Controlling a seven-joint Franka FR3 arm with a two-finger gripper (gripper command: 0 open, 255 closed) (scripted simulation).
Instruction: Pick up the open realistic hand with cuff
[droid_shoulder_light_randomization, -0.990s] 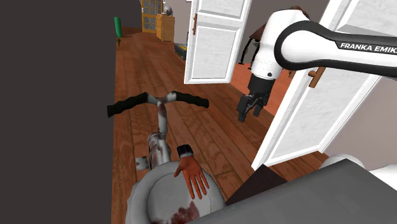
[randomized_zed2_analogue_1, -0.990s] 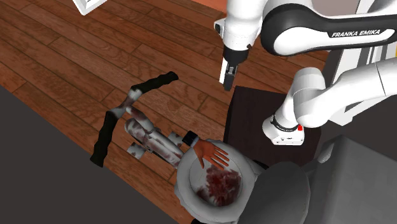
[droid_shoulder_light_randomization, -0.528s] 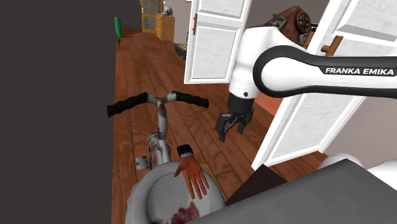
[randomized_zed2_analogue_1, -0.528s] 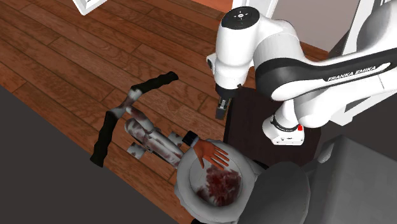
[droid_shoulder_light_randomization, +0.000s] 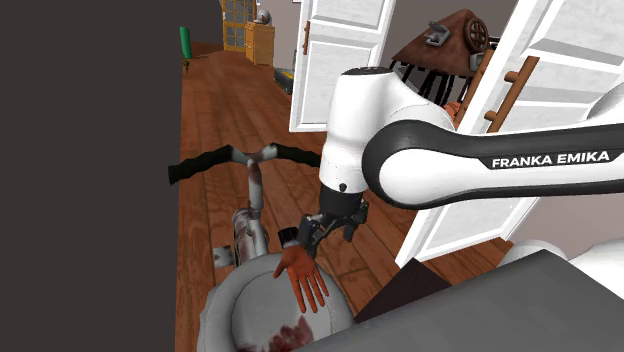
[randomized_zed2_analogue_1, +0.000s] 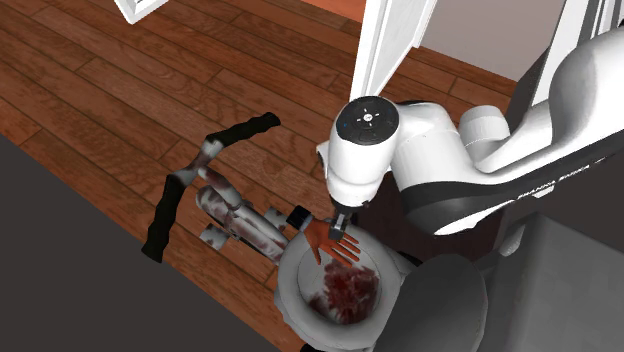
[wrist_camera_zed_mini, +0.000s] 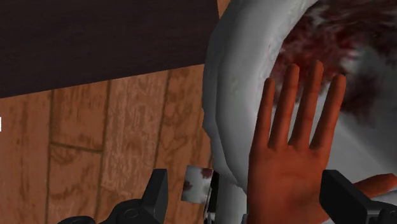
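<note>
Wrist view: the gripper (wrist_camera_zed_mini: 245, 186) is wide open, its two black fingers (wrist_camera_zed_mini: 157, 189) standing far apart with nothing clasped. The open realistic hand (wrist_camera_zed_mini: 292, 153), orange-brown, lies palm up between them, nearer the one finger than the other, with its thumb reaching out past that nearer finger. Whether that finger touches the palm cannot be told. The hand's fingertips point away from the gripper, over the rim of a grey rounded shell (wrist_camera_zed_mini: 226, 95) whose hollow is stained dark red. Beside the shell lies a plank floor (wrist_camera_zed_mini: 95, 140).

In the shoulder view the gripper (droid_shoulder_light_randomization: 322, 230) hangs just above the wrist end of the hand (droid_shoulder_light_randomization: 302, 276), close by its dark cuff (droid_shoulder_light_randomization: 290, 237). The hand rests on the upper rim of the shell (droid_shoulder_light_randomization: 225, 310), fingers spread towards the view's lower right. Past the shell a stained stem rises to a handlebar (droid_shoulder_light_randomization: 250, 158) with black grips. A white door (droid_shoulder_light_randomization: 340, 60) stands open behind the arm.

In the second exterior view the gripper (randomized_zed2_analogue_1: 338, 228) sits right over the hand (randomized_zed2_analogue_1: 337, 246) at the edge of the shell (randomized_zed2_analogue_1: 290, 290).
</note>
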